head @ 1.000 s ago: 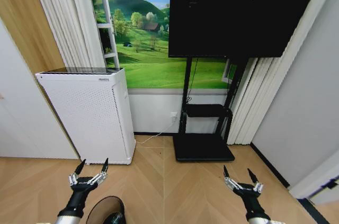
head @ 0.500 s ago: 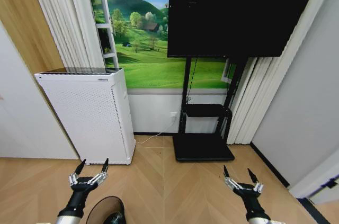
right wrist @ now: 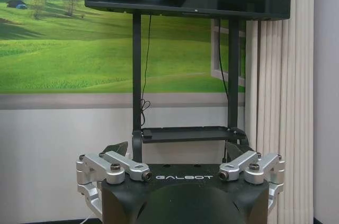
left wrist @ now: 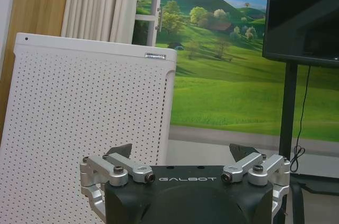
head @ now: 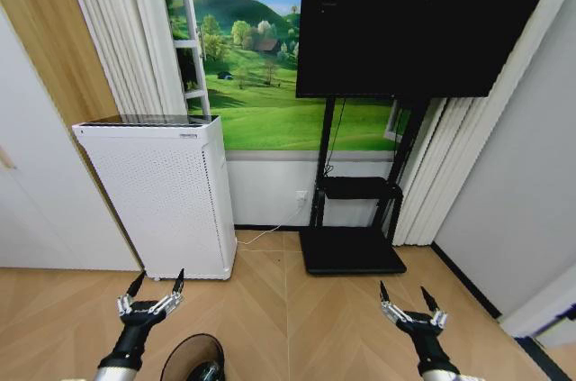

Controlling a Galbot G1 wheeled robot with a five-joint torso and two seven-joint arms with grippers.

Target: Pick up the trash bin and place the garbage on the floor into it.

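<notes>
On the floor (head: pixel 288 309), the trash bin (head: pixel 192 358) sits just beside the empty, spread left gripper (head: pixel 155 289).

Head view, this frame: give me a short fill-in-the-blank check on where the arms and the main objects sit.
1. Both claws, left claw and right claw, hang over the tan herringbone wooden floor with fingers ____.
2. The tall white perforated box-shaped appliance stands on the robot's ____ side.
3. The large black screen is mounted on a black ____.
4. The round dark rim at the frame's bottom edge lies nearer the ____ claw.

Missing words: open; left; stand; left
</notes>
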